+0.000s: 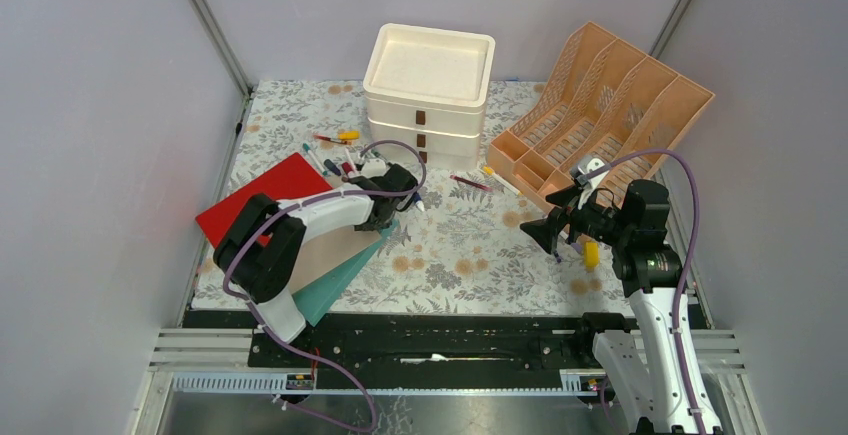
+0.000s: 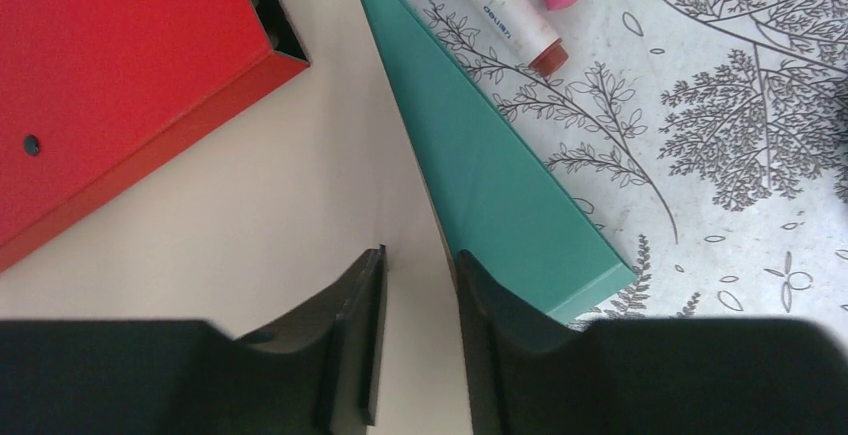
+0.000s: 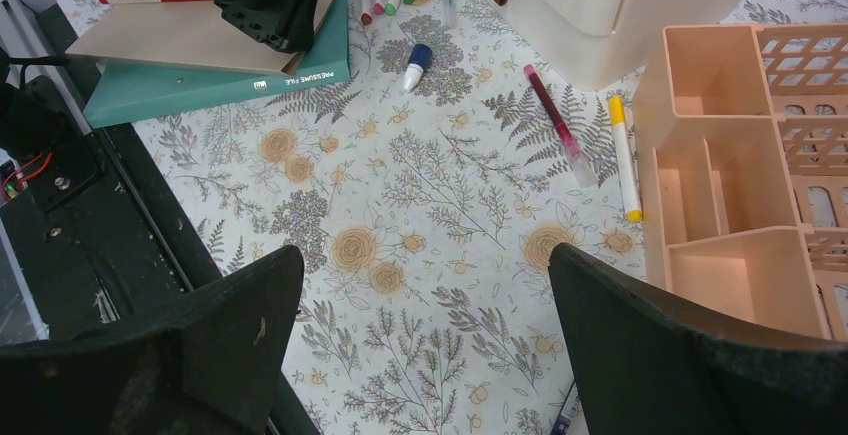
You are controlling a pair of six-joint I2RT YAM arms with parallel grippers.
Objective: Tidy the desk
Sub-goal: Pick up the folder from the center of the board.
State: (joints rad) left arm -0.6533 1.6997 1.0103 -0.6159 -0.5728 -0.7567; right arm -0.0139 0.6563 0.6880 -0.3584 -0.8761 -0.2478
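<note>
The left claw (image 2: pixel 420 260) is a little open over the tan folder (image 2: pixel 250 225). The right claw (image 3: pixel 425 260) is wide open, empty.

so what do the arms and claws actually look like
The left arm and right arm are white shells with black joints, and each trails a purple cable. The left claw and right claw are each a pair of matte black wedges.

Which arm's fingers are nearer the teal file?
Left. Left fingers sit over a corner of the teal file; right fingers hover across the desk beside the peach organizer.
</note>
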